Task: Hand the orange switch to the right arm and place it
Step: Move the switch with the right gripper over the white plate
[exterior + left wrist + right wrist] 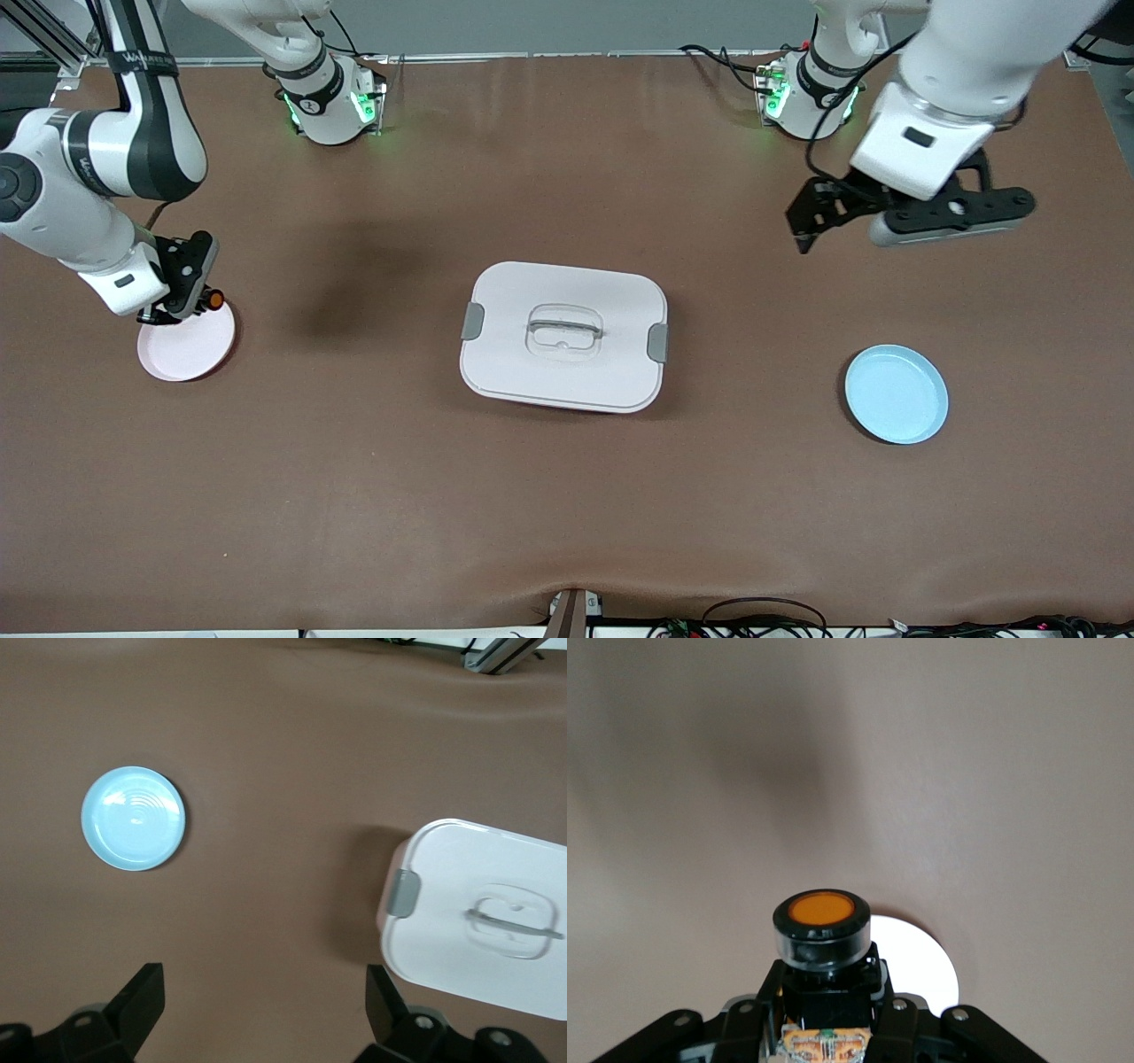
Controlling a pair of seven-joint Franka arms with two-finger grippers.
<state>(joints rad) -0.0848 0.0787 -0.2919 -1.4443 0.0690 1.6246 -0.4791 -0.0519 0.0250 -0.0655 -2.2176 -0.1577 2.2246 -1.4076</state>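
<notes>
Clamped in the right gripper (177, 297) above the pink plate (188, 347): the orange switch (213, 299). Moving, wide open, near the lidded box's (564, 337) other end: the left gripper (819, 217).

Orange switch (213, 299): stubby black cylinder, round orange end. Clamped in the right arm (106, 159) pincer (197, 299), lying sideways, at the frame's left edge, mid-height. Sits over the rim of a pink plate (188, 350).
</notes>
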